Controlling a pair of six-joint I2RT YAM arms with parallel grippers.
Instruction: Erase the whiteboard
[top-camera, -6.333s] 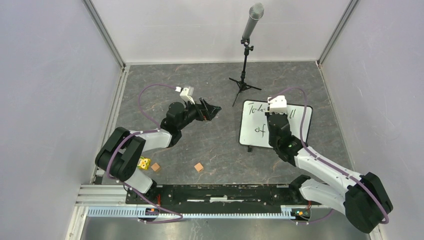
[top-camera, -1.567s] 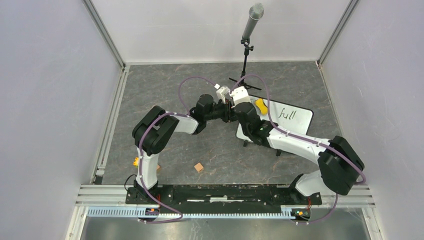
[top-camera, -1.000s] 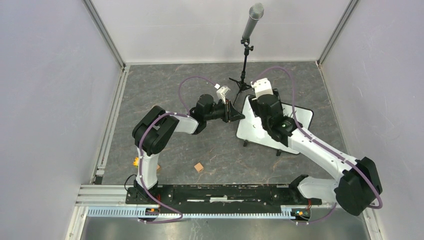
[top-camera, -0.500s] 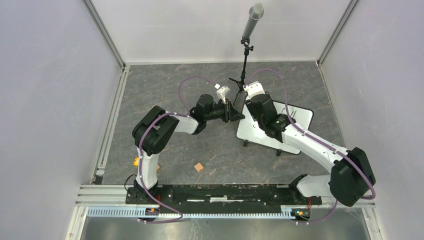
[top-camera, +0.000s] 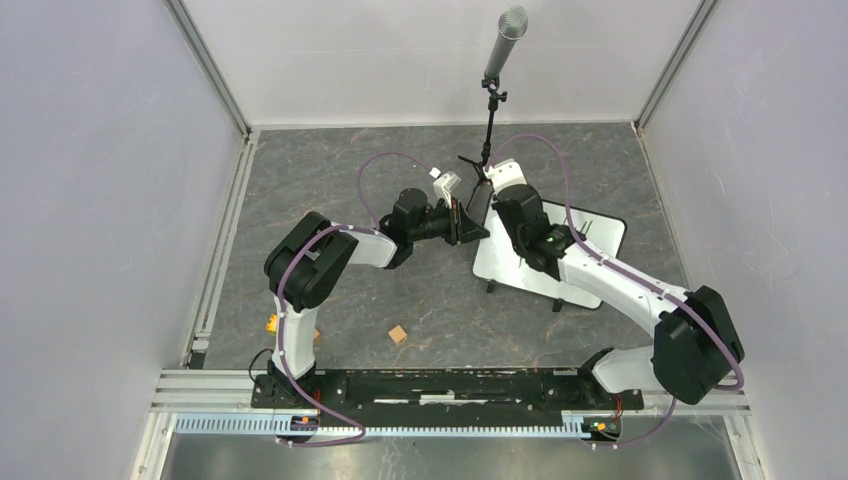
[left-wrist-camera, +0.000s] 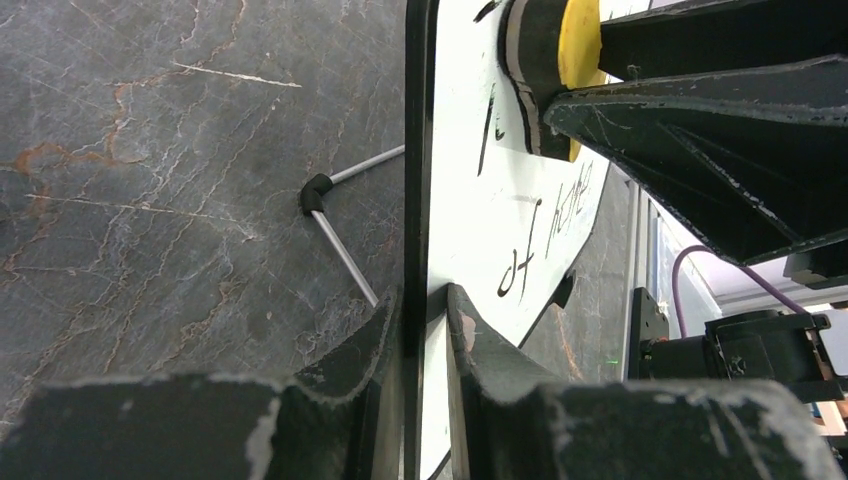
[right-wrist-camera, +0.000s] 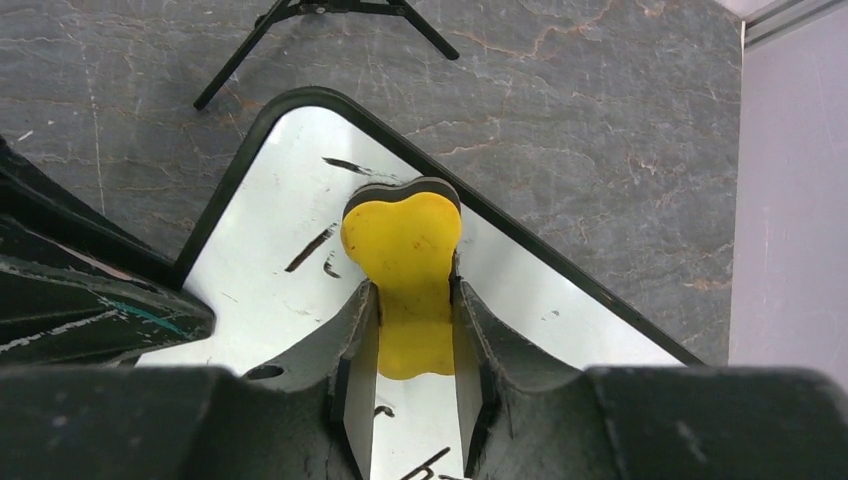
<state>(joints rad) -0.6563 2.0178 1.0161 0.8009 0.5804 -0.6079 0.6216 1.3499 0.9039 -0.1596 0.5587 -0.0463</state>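
The whiteboard (top-camera: 603, 238) lies turned at an angle at centre right, with black handwriting (left-wrist-camera: 520, 268) on its face. My left gripper (left-wrist-camera: 425, 310) is shut on the board's black rim, one finger on each side; from above it (top-camera: 476, 231) sits at the board's left edge. A yellow eraser (right-wrist-camera: 402, 238) with a dark felt base rests on the board near a rounded corner. My right gripper (right-wrist-camera: 410, 300) is shut on the eraser's narrow waist. In the left wrist view the eraser (left-wrist-camera: 577, 40) presses on the white surface. From above, the right wrist hides the eraser.
A microphone on a black tripod (top-camera: 489, 115) stands just behind the board, its legs (right-wrist-camera: 330, 12) close to the eraser. A small brown cube (top-camera: 398, 334) and a yellow piece (top-camera: 272, 323) lie near the front left. Grey walls enclose the stone-patterned floor.
The right wrist has slid left over the board's far-left corner and its jaws are still closed on the eraser. The left gripper has moved to the board and closed on the rim.
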